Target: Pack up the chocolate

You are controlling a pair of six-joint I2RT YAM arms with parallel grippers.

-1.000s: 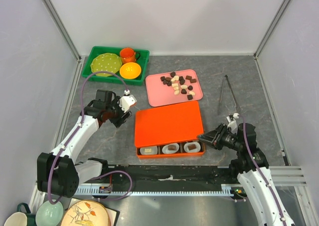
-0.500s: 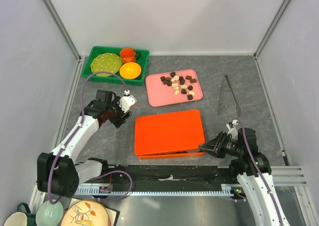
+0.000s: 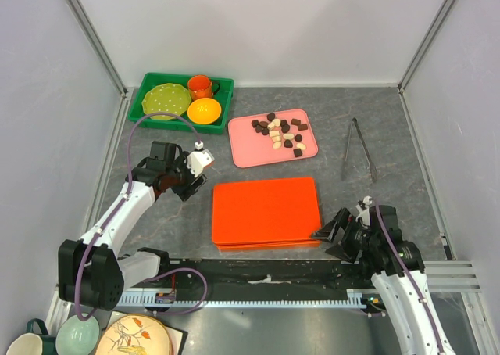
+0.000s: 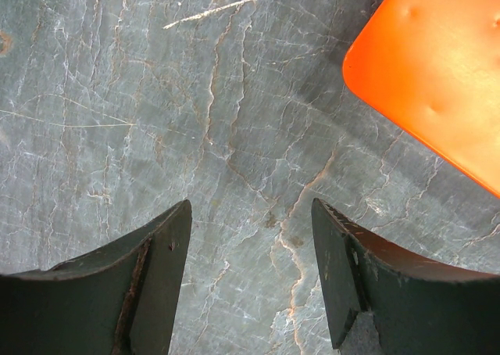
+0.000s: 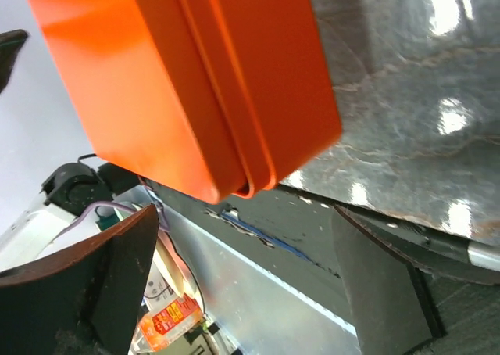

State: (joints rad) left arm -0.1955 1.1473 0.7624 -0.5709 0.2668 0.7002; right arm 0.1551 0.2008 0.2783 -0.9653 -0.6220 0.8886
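The chocolate [image 3: 280, 133], dark, reddish and cream pieces, lies in a loose heap on a pink tray [image 3: 246, 153] behind the orange box [image 3: 266, 213]. The box's lid lies flat and shut on its base, so nothing inside shows. My right gripper [image 3: 333, 236] stands open just off the box's near right corner, touching nothing. In the right wrist view that corner of the box [image 5: 195, 81] hangs above my open right gripper [image 5: 244, 214]. My left gripper [image 3: 197, 181] is open over bare table left of the box. The left wrist view shows my empty left gripper [image 4: 250, 206] and a corner of the box [image 4: 437, 73].
A green bin [image 3: 148, 85] at the back left holds a green plate [image 3: 166, 98], an orange cup [image 3: 201, 84] and an orange bowl [image 3: 204, 110]. Metal tongs [image 3: 359, 148] lie right of the pink tray. Crockery [image 3: 137, 335] sits below the table's near rail.
The orange lid came down from half open to flat, hiding the filled front row. My right gripper opened, let go of it and drew back slightly. The left arm stayed still.
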